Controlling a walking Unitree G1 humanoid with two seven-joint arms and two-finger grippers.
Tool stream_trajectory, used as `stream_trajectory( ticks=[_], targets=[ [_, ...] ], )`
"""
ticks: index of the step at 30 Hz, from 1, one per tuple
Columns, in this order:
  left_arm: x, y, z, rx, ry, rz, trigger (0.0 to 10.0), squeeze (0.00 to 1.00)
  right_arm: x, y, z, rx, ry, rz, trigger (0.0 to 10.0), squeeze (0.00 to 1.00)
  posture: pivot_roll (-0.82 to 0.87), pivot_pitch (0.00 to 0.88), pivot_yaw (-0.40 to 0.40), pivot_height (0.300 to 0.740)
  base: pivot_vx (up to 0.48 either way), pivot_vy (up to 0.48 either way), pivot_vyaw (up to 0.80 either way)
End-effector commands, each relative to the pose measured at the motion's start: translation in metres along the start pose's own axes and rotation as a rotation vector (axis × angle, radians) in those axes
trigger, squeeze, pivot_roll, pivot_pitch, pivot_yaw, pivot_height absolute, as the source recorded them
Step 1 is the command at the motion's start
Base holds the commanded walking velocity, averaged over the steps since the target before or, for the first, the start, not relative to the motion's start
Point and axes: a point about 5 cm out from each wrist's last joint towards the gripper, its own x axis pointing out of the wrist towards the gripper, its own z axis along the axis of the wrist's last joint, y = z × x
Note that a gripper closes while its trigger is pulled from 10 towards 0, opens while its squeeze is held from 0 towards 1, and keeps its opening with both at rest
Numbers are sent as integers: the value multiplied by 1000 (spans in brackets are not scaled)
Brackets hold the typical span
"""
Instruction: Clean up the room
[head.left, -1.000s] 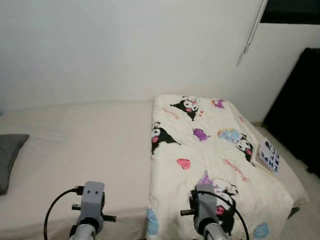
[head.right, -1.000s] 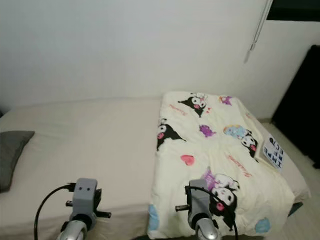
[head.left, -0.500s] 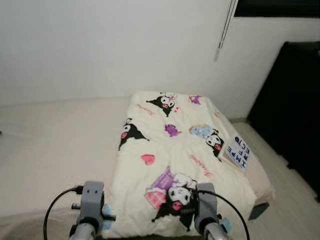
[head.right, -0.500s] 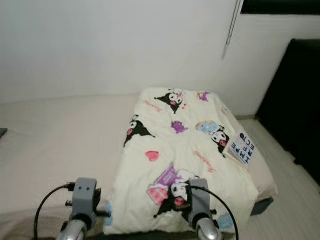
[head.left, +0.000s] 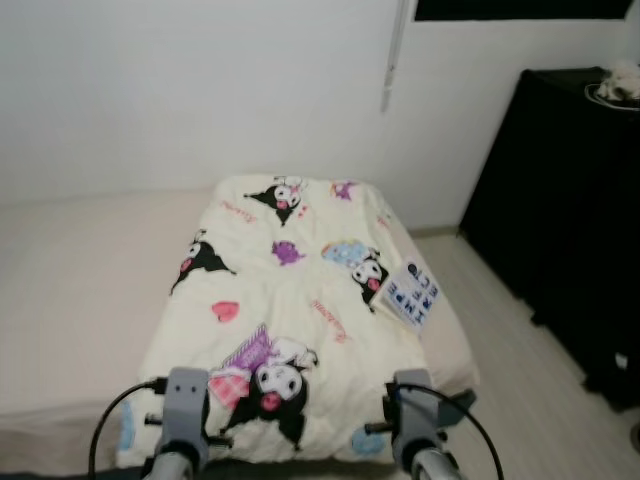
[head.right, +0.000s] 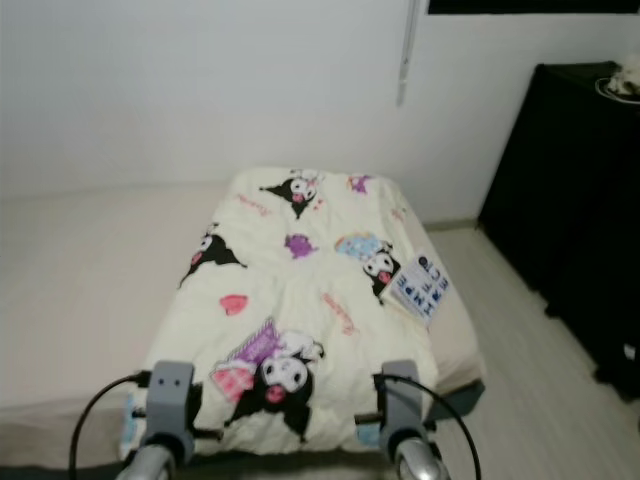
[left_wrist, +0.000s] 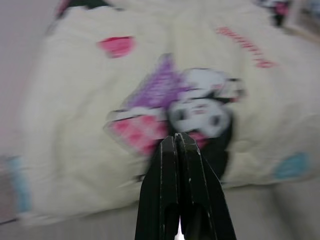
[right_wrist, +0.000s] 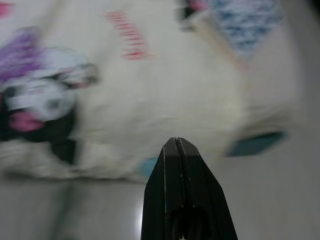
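White walls back the bed (head.left: 60, 300) at frame centre, its cartoon blanket (head.left: 290, 300) carrying a booklet (head.left: 408, 295) at centre right. Left gripper (left_wrist: 176, 145) and right gripper (right_wrist: 178, 150), fingers pressed together, sit low. Approach squarely, spreading fingers before reaching the booklet.

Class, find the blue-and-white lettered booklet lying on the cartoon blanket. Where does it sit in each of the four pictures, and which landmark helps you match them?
Left eye view: booklet at the blanket's right edge, right of centre.
Right eye view: same spot, right of centre.
Left wrist view: not clearly identifiable.
Right wrist view: blurred, in the upper right corner.
Shared landmark: the black-and-white cartoon character printed at the blanket's near end.
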Motion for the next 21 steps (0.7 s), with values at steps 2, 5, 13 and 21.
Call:
stream_trajectory(
  ticks=[2,5,13,21],
  targets=[
    [-1,6,-2,15,13,13,10000,0,-1,7,-4,4,19,14,10000,0,-42,101,-40,740,0,-480,0],
    [-1,6,-2,15,13,13,10000,0,-1,7,-4,-4,19,19,10000,0,-42,101,-40,740,0,-480,0],
    [-1,6,-2,15,14,11,10000,0,-1,8,-5,-6,21,18,10000,0,-43,108,-37,740,0,-480,600],
    [-2,6,-2,15,15,10,10000,0,-2,6,-6,37,24,-3,10000,0,-42,109,-36,740,0,-480,0]
  ],
)
